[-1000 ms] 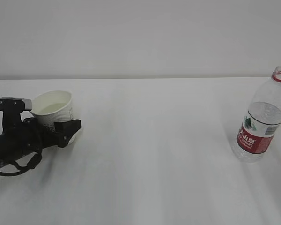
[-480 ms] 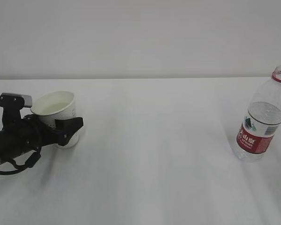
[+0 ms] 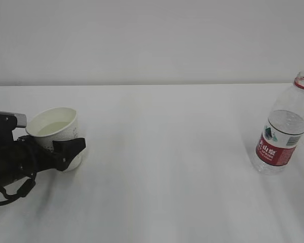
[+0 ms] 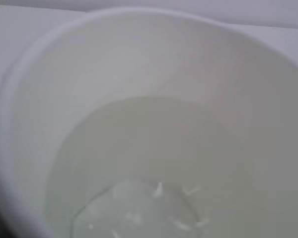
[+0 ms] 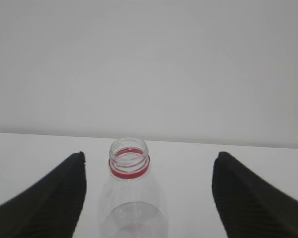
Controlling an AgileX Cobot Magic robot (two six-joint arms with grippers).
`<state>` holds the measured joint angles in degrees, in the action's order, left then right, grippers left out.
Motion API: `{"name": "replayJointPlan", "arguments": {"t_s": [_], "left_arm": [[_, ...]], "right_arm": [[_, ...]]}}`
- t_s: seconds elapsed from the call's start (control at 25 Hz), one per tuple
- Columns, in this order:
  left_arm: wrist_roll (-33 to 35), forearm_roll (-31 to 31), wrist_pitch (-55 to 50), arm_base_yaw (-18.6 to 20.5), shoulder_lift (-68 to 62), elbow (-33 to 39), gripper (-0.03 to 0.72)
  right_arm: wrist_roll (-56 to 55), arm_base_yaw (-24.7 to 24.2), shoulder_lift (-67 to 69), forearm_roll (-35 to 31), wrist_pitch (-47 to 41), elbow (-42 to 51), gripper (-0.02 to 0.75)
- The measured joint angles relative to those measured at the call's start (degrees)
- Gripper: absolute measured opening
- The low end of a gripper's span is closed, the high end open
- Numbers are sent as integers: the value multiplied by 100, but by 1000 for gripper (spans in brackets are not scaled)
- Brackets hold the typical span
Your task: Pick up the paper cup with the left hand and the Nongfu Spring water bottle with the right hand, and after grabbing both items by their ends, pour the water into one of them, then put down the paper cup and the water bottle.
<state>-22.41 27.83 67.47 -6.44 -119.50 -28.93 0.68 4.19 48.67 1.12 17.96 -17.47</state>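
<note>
Holding water, the thin cup [image 3: 54,132] looks crushable; the left gripper [image 3: 66,150] spans its middle, the right gripper [image 5: 148,191] gapes empty short of the bottle [image 3: 283,131].

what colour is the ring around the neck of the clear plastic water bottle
Red, clearest in the right wrist view.

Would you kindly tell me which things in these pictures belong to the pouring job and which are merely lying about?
Belonging to the job:
paper cup, with water in it
water bottle, uncapped
left claw
right claw

Merely lying about:
nothing; only the white table
</note>
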Motion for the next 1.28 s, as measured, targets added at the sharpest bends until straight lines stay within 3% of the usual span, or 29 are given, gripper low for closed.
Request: {"name": "replayJointPlan", "arguments": {"t_s": [1.0, 1.28], "left_arm": [[229, -147, -11, -10, 22, 37, 693], [537, 431, -56, -10, 22, 37, 693]], "right_arm": [[10, 0, 0, 0, 37, 0, 593], [8, 0, 0, 0, 221, 0, 593]]}}
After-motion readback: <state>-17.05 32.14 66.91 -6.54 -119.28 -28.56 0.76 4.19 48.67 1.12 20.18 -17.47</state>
